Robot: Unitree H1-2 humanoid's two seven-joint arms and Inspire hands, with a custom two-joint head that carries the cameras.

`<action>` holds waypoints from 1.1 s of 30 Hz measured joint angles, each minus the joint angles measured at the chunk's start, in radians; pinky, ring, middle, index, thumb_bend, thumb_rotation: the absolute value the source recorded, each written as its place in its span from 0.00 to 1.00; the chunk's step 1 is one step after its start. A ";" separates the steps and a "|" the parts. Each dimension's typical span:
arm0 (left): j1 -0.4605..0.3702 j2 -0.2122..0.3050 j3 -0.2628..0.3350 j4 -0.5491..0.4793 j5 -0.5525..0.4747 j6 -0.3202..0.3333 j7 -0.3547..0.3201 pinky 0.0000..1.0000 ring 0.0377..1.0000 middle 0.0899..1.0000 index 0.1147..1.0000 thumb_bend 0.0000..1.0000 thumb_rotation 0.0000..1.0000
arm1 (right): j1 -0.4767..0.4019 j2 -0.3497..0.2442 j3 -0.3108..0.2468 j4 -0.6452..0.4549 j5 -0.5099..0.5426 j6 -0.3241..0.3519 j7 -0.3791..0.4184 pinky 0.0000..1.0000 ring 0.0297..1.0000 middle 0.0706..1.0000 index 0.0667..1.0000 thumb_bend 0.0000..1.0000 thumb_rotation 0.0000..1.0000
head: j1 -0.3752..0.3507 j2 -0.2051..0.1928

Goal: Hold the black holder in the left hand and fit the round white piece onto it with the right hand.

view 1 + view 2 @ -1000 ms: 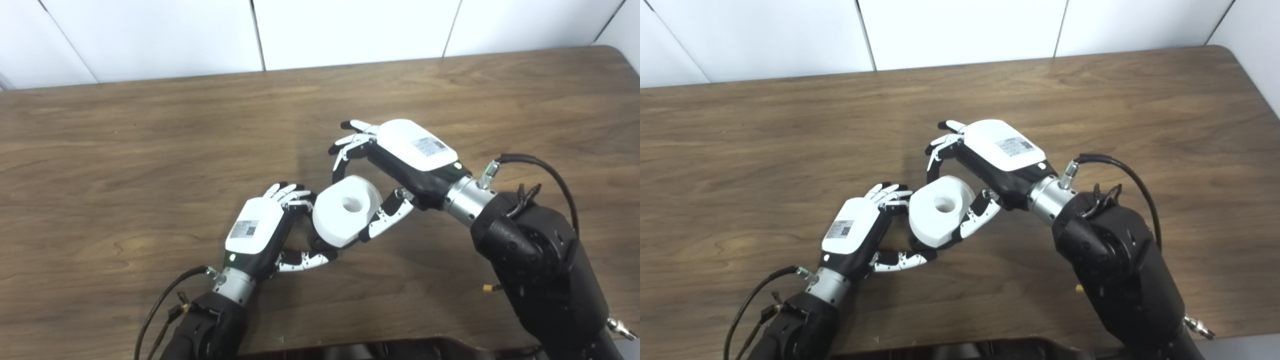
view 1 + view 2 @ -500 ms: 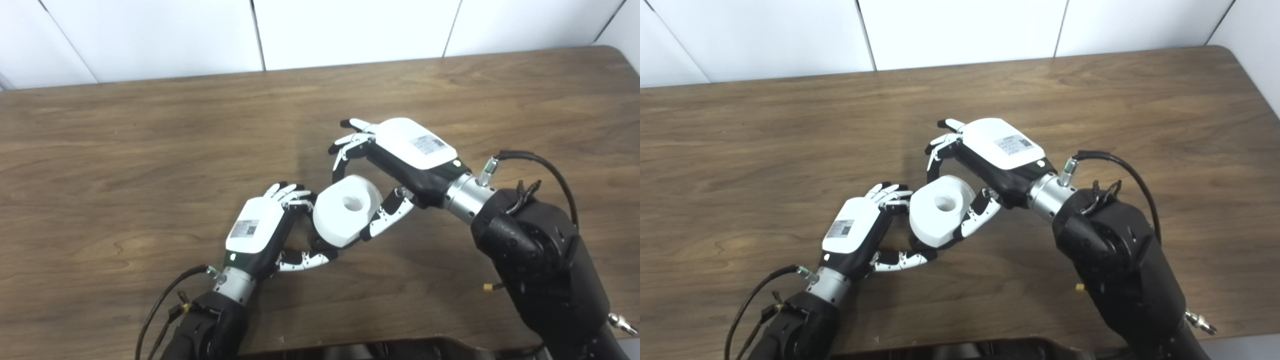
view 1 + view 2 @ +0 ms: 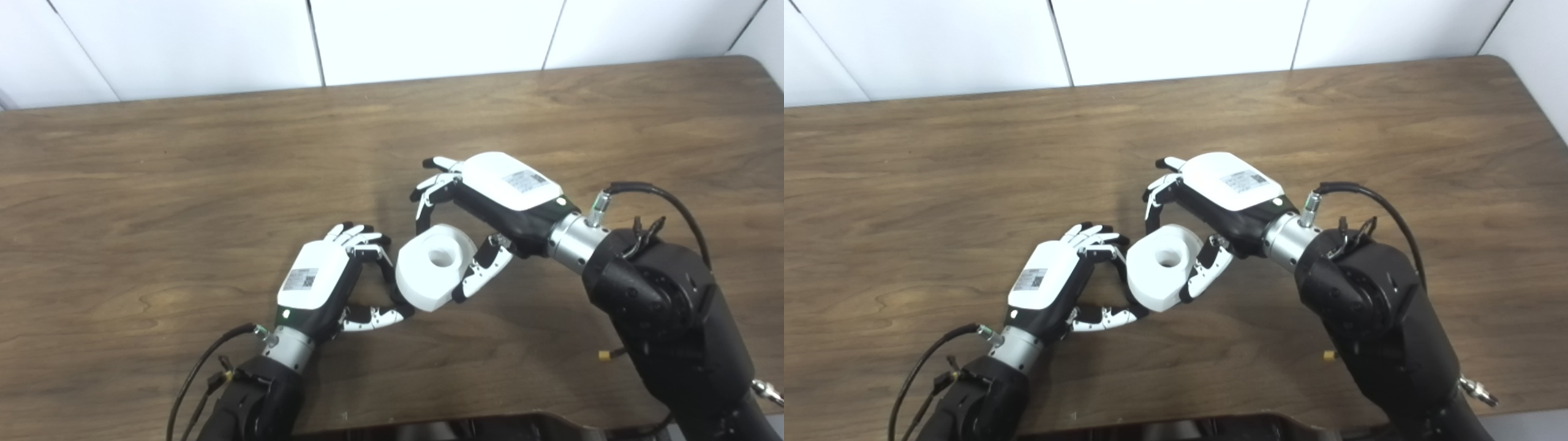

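Note:
The round white piece (image 3: 429,278), thick with a centre hole, sits tilted near the table's middle. My right hand (image 3: 490,196) is shut on it, fingers (image 3: 429,193) arched over its far rim and thumb against its right side. Just left of it, my left hand (image 3: 321,278) curls its fingers and thumb around the black holder (image 3: 389,278). Only a thin dark strip of the holder shows between that hand and the white piece. The piece's left edge meets that strip; whether it is seated on the holder I cannot tell.
The brown wooden table (image 3: 153,184) stretches wide to the left and far side. Its right corner (image 3: 1528,79) lies near the white wall. Cables (image 3: 649,190) loop from each wrist.
My right hand has shifted the white piece slightly right and toward me, uncovering a dark strip of the holder beside the left fingers. The left hand has stayed in place.

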 measured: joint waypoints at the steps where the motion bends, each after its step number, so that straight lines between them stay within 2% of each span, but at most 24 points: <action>1: 0.000 0.000 0.000 0.000 0.000 0.000 0.000 0.94 0.88 0.77 0.42 0.52 0.05 | 0.000 0.000 0.000 0.000 0.000 0.000 0.000 0.92 0.96 0.78 0.44 0.52 0.13 | 0.000 0.000; 16: 0.000 -0.001 0.000 0.000 0.000 0.000 0.000 0.94 0.88 0.77 0.42 0.52 0.05 | 0.001 0.003 -0.003 0.003 0.005 0.000 -0.001 0.89 0.96 0.79 0.45 0.53 0.14 | 0.002 -0.002; 23: 0.000 -0.006 0.000 -0.006 -0.001 0.012 -0.013 0.95 0.88 0.79 0.43 0.52 0.08 | 0.005 0.003 -0.010 0.004 0.019 0.000 -0.002 0.91 0.96 0.80 0.45 0.53 0.15 | 0.003 -0.002; 24: 0.000 -0.006 0.000 -0.008 -0.001 0.014 -0.016 0.95 0.88 0.79 0.52 0.69 0.17 | 0.006 0.003 -0.012 0.004 0.019 0.001 -0.002 0.91 0.97 0.81 0.49 0.72 0.19 | 0.003 -0.002; 26: 0.000 -0.006 0.000 -0.010 0.000 0.016 -0.019 0.95 0.88 0.80 0.61 0.85 0.29 | 0.006 0.003 -0.014 0.004 0.019 0.004 -0.001 0.93 0.98 0.82 0.54 0.89 0.25 | 0.003 -0.002; 29: -0.004 -0.007 0.000 -0.017 0.004 0.025 -0.036 0.95 0.88 0.80 0.66 0.92 0.33 | 0.007 -0.002 -0.013 0.004 0.013 0.013 0.018 0.95 0.99 0.84 0.60 0.95 0.33 | 0.003 -0.002; 33: -0.010 -0.013 0.000 -0.020 0.021 0.037 -0.048 0.96 0.89 0.81 0.67 0.95 0.36 | 0.007 -0.007 -0.013 0.004 0.005 0.016 0.038 0.98 0.99 0.85 0.68 0.99 0.40 | 0.005 -0.005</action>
